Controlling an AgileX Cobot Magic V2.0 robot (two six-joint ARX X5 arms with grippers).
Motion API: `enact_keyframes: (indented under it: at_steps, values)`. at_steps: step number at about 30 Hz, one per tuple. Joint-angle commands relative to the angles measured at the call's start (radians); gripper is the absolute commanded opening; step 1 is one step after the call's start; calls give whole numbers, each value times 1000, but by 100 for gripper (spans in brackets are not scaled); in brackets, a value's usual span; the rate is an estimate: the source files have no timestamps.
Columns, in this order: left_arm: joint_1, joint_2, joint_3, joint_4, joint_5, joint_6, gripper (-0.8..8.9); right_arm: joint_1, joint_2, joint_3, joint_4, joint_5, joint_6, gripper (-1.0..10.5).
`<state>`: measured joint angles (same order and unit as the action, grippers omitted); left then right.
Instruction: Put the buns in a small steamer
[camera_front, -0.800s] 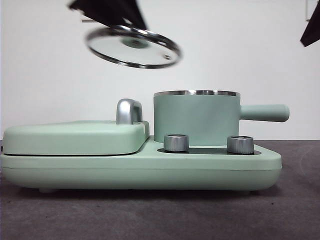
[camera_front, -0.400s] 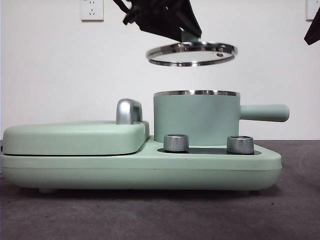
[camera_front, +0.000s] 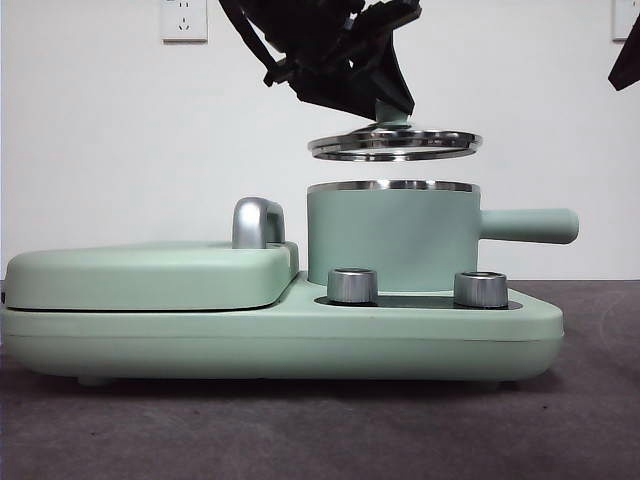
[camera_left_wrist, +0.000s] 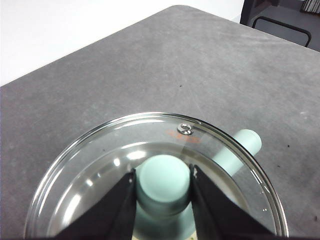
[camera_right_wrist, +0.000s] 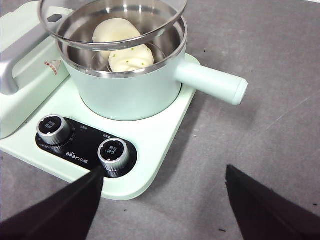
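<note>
Nearest in the front view stand two steel dials (camera_front: 352, 285) on the dark control panel (camera_right_wrist: 85, 145) of the mint-green cooker base (camera_front: 280, 340), with the flat griddle cover (camera_front: 150, 275) and its steel handle (camera_front: 257, 222) beside them. Behind the dials sits the small steamer (camera_front: 392, 238), its straight handle (camera_front: 528, 225) pointing away from the griddle. Inside it lie the buns — the smooth loaf-shaped one (camera_right_wrist: 116, 30) and the flecked twisted roll (camera_right_wrist: 132, 58), touching each other. Just above the steel rim, not yet on it, hangs the glass lid (camera_front: 395, 144), close to level. The left gripper (camera_left_wrist: 163, 182) has its jaws clamped on the lid's green knob (camera_left_wrist: 163, 177). The right gripper (camera_right_wrist: 162, 200) waits nearby with jaws spread wide and nothing between them — seen over the gray table (camera_right_wrist: 280, 150)
</note>
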<state>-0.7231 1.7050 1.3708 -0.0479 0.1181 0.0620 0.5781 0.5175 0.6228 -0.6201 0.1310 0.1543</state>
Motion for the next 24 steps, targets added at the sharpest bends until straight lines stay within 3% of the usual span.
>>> enact_keyframes:
  at_steps: [1,24]
  values:
    - [-7,27,20,34,1,-2,10,8,3,3,5,1,22,387]
    - [0,56,19,21,-10,9,10,8,3,3,5,2,22,387]
